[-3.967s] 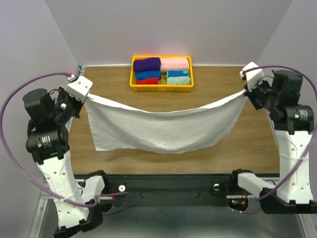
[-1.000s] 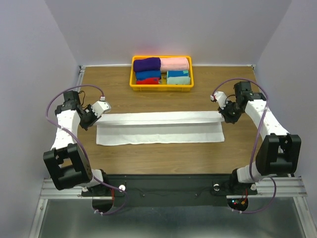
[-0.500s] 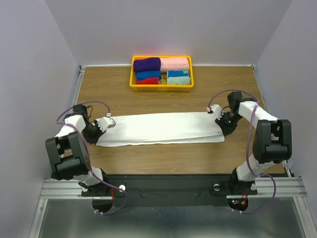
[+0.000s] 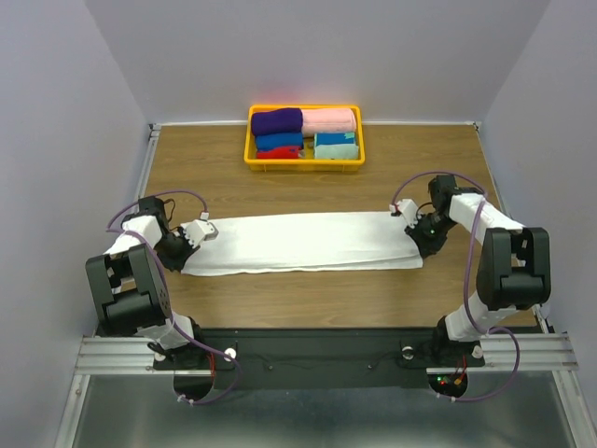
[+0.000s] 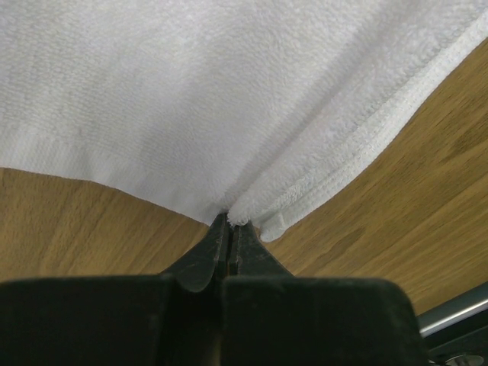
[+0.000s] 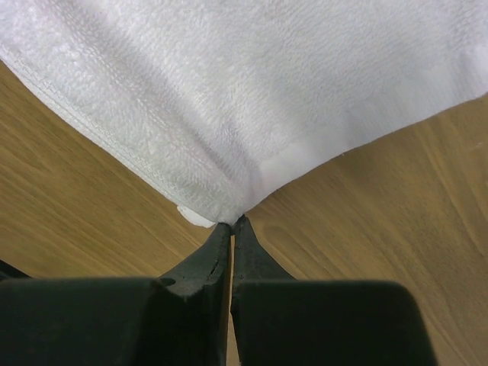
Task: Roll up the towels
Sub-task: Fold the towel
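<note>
The left gripper [image 5: 229,223] and the right gripper [image 6: 232,226] each pinch an end of the white towel [image 4: 308,241] at their tips, probably to lay it flat for rolling.

Long white towel [image 4: 303,241] flat across the table [image 4: 280,187]; purple towel [image 4: 277,121] rolled, back left in the yellow basket [image 4: 303,164].

We're looking into a robotics lab test cell here — plain pale walls [image 4: 308,47] box in a wood-grain table [image 4: 280,299] on three sides. A white left arm [image 4: 131,280] and right arm [image 4: 508,271] stand at the table's near edge above an aluminium frame [image 4: 112,350], purple cables [image 4: 173,193] looping off them — a bench rig.
</note>
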You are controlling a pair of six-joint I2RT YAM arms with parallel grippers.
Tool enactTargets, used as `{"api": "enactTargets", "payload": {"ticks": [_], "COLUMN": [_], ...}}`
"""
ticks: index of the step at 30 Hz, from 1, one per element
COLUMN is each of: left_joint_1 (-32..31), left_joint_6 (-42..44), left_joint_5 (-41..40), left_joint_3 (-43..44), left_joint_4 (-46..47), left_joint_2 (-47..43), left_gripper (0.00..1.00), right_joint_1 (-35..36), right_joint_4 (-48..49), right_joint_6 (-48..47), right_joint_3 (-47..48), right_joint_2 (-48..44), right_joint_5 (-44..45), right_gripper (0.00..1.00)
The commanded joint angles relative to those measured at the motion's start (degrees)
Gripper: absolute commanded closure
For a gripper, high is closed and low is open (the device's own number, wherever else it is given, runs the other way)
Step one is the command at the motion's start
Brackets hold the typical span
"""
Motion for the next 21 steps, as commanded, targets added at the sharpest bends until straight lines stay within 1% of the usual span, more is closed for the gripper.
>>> {"api": "enactTargets", "payload": {"ticks": [1,6,8,10,12,15,17,19,20,21], "left_joint_1": [0.1,0.1,0.1,0.2,0.1,0.2,0.1,0.1,0.2,0.1], "left_joint_6": [-0.3,-0.2,-0.3,-0.3,-0.5,-0.5,-0.6,-0.9,-0.9,-0.9], "left_joint_5": [-0.3,-0.2,-0.1,-0.1,-0.1,-0.1,-0.1,-0.1,-0.1,-0.1], "left_joint_3": [2.3,3.3,3.9,4.0,4.2,4.1,4.1,4.2,4.3,4.5], "left_joint_4": [-0.9,-1.3,-1.4,-1.4,-1.5,-1.4,-1.5,-1.5,-1.6,-1.6], "left_joint_2": [-0.6,-0.7,-0.4,-0.3,-0.2,-0.4,-0.2,0.0,0.0,-0.1], "left_gripper": [1.00,1.00,1.00,1.00,1.00,1.00,1.00,1.00,1.00,1.00], "right_joint_1": [-0.1,-0.1,-0.1,-0.1,-0.1,-0.1,-0.1,-0.1,-0.1,-0.1], "right_joint_4": [-0.8,-5.4,-9.5,-12.0,-12.7,-13.4,-12.9,-11.3,-8.8,-7.0], "right_joint_6": [0.0,0.9,-0.1,-1.4,-2.2,-3.8,-4.5,-4.4,-4.2,-3.8], "right_joint_3": [2.4,9.9,14.5,14.7,13.6,9.3,4.2,0.8,-2.0,-2.9], "right_joint_2": [-4.1,-5.2,-4.8,-5.3,-6.5,-9.1,-9.9,-9.1,-8.6,-7.2], "right_joint_5": [-0.3,-1.0,-1.6,-1.4,-0.5,-0.5,-1.4,-1.3,-0.8,0.0], "right_gripper": [1.00,0.99,1.00,0.99,0.99,1.00,0.99,0.99,0.99,0.99]}}
